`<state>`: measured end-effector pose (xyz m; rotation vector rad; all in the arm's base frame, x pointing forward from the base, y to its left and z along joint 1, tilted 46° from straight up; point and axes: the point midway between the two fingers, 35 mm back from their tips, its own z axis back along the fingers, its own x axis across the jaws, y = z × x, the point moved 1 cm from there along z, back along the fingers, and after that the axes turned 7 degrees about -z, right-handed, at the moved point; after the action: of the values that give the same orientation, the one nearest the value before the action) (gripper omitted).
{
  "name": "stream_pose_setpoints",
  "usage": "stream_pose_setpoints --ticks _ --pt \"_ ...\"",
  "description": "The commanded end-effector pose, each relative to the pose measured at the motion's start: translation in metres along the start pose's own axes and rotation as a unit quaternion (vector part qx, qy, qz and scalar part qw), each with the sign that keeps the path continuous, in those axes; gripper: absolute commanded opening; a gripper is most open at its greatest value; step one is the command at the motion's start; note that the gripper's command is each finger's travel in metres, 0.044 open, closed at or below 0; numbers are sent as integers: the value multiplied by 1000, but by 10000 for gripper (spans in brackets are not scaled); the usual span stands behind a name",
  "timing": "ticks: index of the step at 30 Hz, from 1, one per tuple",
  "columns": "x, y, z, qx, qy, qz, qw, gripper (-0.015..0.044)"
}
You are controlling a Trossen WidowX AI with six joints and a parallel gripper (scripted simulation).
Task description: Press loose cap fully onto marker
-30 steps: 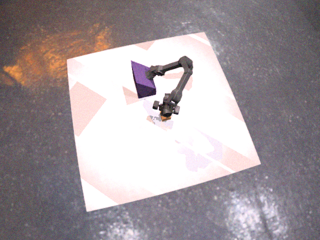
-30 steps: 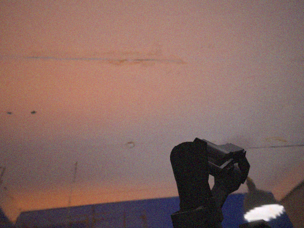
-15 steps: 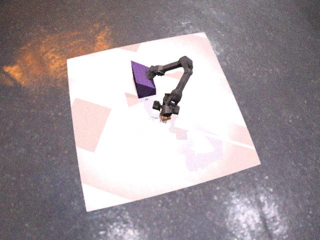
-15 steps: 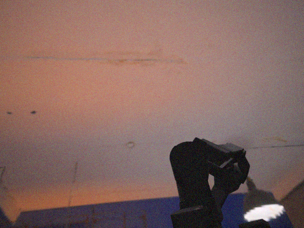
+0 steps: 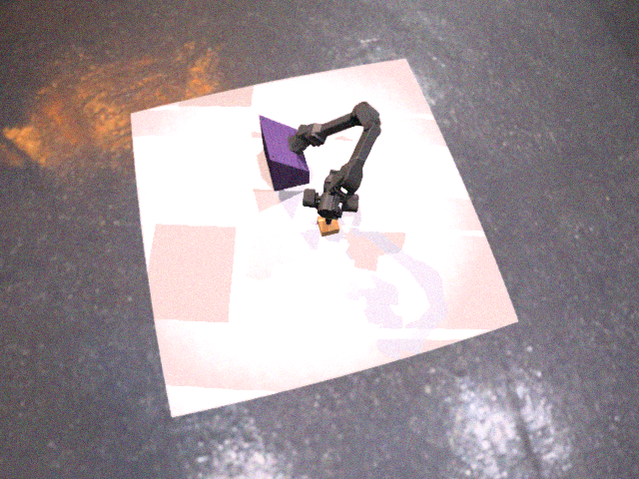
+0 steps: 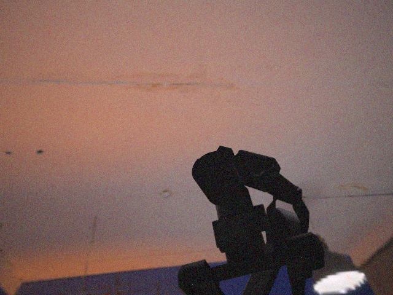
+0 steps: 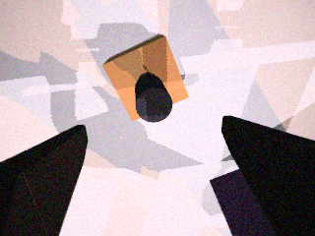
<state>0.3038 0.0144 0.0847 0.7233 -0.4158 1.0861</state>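
Note:
The orange holder block [image 5: 328,228] [image 7: 120,76] sits on the table. In the wrist view a dark upright shape rises from it: the black cap [image 7: 154,104] is at its upper end, over the marker. No marker body shows apart from it; how far down the cap sits cannot be told. My gripper [image 7: 156,128] is open, its two black fingers wide apart on either side and clear of the cap, which stands a little ahead of the line between the fingertips. The top camera looks down on the gripper above the block, with the fingertips hidden.
A purple wedge-shaped block [image 5: 284,149] [image 7: 241,202] stands under the arm's base, behind the holder. The exterior view shows the arm dark against a wall and cuts off the gripper's lower end; neither holder nor cap shows there.

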Motion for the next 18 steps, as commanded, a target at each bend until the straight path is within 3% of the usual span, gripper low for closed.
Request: stream_pose_setpoints --ticks 1,12,18 --pt "-1 0 -4 1 1 153 988 282" --pt "-2 0 -6 1 1 186 983 0" --pt "-2 0 -6 1 1 186 983 0"
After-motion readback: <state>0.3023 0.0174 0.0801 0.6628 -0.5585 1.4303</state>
